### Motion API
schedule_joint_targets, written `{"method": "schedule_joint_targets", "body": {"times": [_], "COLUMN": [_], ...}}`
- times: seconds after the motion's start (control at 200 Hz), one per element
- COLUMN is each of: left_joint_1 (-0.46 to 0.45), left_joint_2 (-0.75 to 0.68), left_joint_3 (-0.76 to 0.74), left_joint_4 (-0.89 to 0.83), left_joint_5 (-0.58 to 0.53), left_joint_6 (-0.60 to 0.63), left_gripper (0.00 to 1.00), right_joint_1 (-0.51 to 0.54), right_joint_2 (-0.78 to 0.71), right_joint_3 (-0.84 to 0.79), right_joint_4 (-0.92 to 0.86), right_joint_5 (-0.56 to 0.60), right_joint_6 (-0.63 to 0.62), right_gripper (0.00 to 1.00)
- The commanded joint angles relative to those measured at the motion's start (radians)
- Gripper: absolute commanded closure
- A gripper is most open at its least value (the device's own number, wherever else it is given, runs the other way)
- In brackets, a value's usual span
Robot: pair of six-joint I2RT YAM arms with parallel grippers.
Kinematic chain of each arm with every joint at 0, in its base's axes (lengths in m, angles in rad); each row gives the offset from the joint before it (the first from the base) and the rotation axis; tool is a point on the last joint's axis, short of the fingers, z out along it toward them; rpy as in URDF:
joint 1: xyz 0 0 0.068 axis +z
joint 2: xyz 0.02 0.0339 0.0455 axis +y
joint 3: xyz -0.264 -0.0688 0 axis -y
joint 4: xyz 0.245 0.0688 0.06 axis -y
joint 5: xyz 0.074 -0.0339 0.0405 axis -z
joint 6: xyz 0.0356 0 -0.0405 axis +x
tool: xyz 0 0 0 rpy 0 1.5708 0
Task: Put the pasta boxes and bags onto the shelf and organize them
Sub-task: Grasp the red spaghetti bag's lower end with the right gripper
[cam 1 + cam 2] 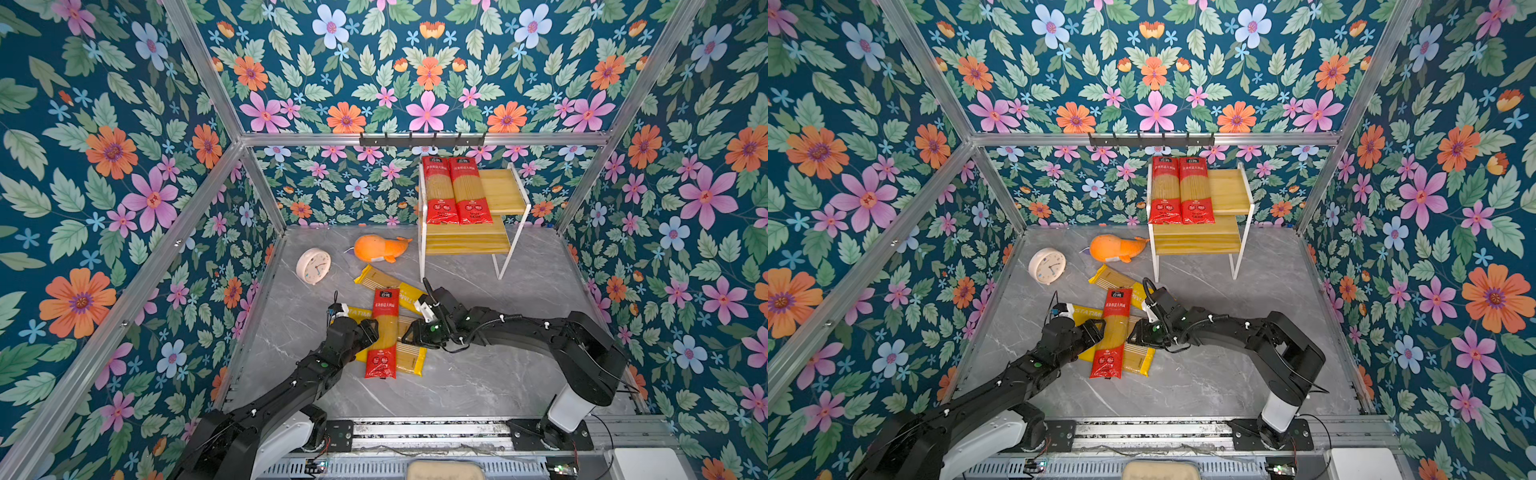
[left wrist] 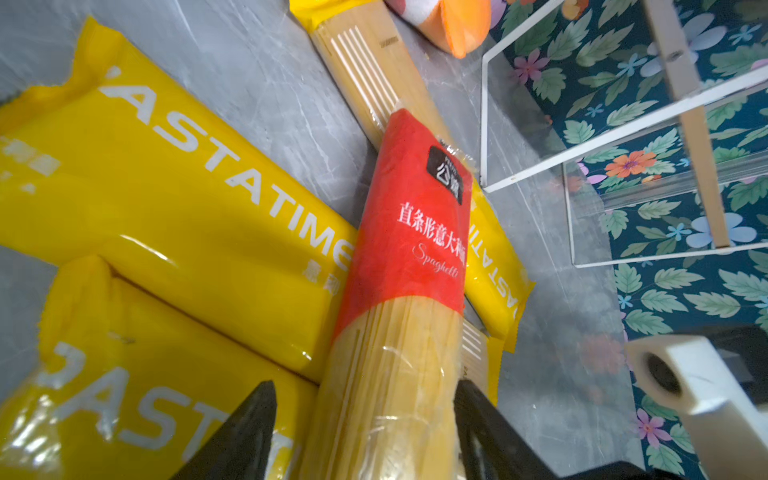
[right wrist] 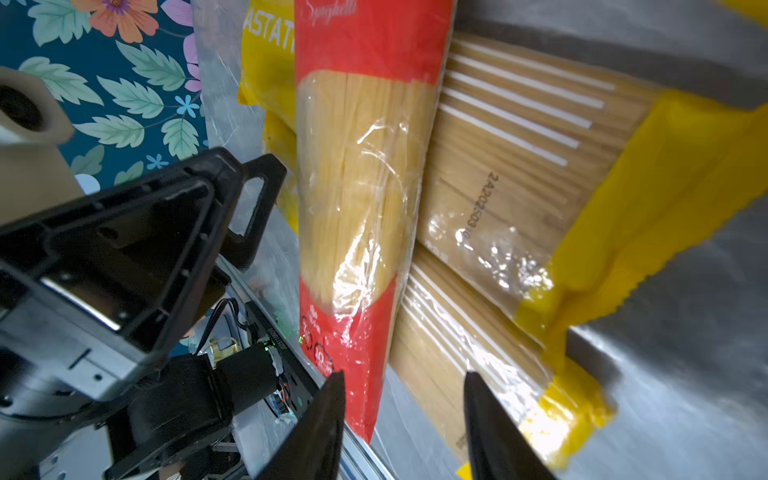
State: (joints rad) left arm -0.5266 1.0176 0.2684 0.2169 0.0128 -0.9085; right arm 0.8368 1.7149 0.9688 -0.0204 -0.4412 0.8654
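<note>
Clear red-ended spaghetti pack (image 1: 385, 328) is found lying across three yellow PASTATIME packs (image 2: 166, 187), lower centre of frame: topmost, so likely taken first. It is straddled by the left gripper (image 2: 365, 386), jaws fairly wide, not yet clamped; right gripper (image 3: 403, 374) is held beside it, half-spread, empty. Two like packs (image 1: 455, 191) are laid side by side on the tan-slatted white-framed shelf (image 1: 503, 191), upper right of centre, room left for a third
</note>
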Motion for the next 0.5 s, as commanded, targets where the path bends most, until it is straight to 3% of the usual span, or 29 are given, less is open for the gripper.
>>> {"method": "schedule_joint_targets", "body": {"times": [0.0, 0.26, 0.495], "left_joint_1": [-0.009, -0.015, -0.022], "left_joint_2": [0.039, 0.055, 0.107], "left_joint_3": [0.004, -0.040, -0.094], "left_joint_4": [0.030, 0.126, 0.250], "left_joint_5": [0.027, 0.044, 0.083], "left_joint_6": [0.020, -0.027, -0.086], "left_gripper": [0.31, 0.41, 0.56], "right_joint_1": [-0.003, -0.003, -0.001], "right_joint_2": [0.038, 0.184, 0.250], "right_joint_3": [0.005, -0.014, -0.004], "right_joint_4": [0.159, 0.477, 0.588], "right_joint_5": [-0.024, 0.006, -0.019], "right_joint_6": [0.108, 0.315, 0.361], "right_gripper": [0.52, 0.52, 0.54]}}
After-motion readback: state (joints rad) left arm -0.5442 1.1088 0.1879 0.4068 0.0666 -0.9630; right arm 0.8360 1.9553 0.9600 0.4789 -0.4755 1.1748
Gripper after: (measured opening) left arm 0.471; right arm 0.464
